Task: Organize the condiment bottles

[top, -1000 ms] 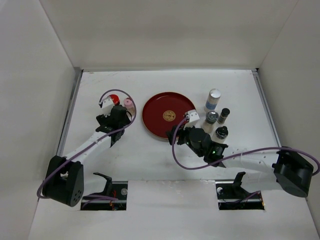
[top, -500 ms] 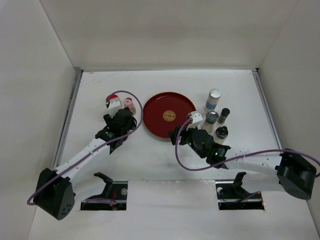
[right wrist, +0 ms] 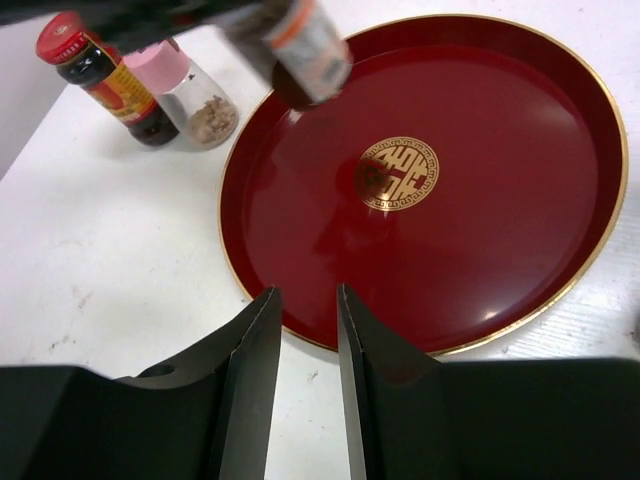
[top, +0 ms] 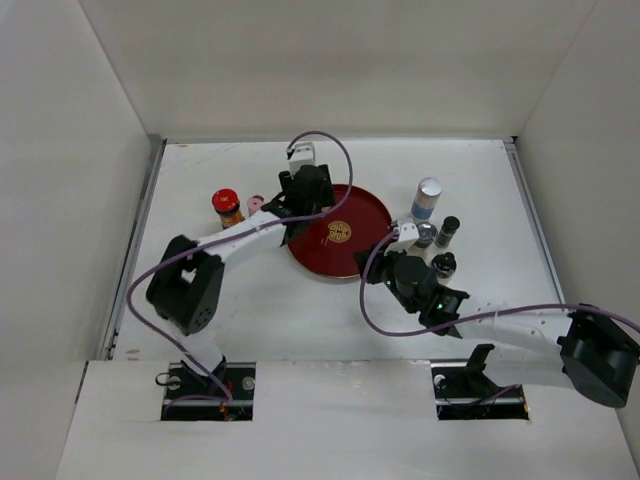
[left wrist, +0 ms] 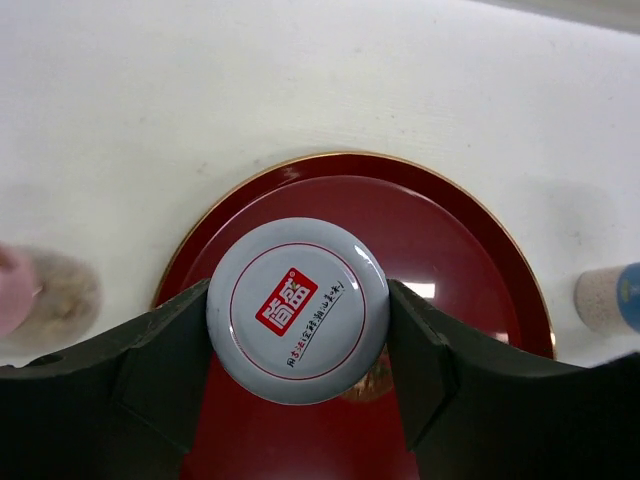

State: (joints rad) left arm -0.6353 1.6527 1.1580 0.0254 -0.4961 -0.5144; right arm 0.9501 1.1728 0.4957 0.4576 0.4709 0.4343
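Far-left part of the table (top: pixel 200 290): red-lidded jar (top: pixel 226 207) stands upright w/ the pink-capped shaker (top: pixel 256 203) just beside it on its right. Both are on the bare table, off the tray.

Left arm reaches across to the red tray (top: pixel 335 258), which sits approx mid-table. Left pincer (left wrist: pixel 298 330) is clamped on a white-lidded jar (left wrist: pixel 297 300), one finger on each side of the lid. Lid is round w/ a red square logo, seen from straight above in the wrist view. Jar is over the left part of the tray. In the right wrist view its body looks tilted, w/ an orange-and-white label. Can't tell if its base touches the tray.

Right pincer (right wrist: pixel 306 300) is raised near the tray's near-right rim, pointing across the tray twd the left side. Fingers are narrow, only a slim gap, nothing btwn them.

Right of the tray, twd the table's right edge: tall white bottle (top: pixel 426 198) w/ blue band stands furthest back. Nearer are the silver-lidded jar (top: pixel 425 235), partly hidden by the right wrist, the dark-capped shaker (top: pixel 448 230) just right of it, and a 2nd dark-topped jar (top: pixel 443 264) nearest the front edge. These four are close together, all upright on the table.
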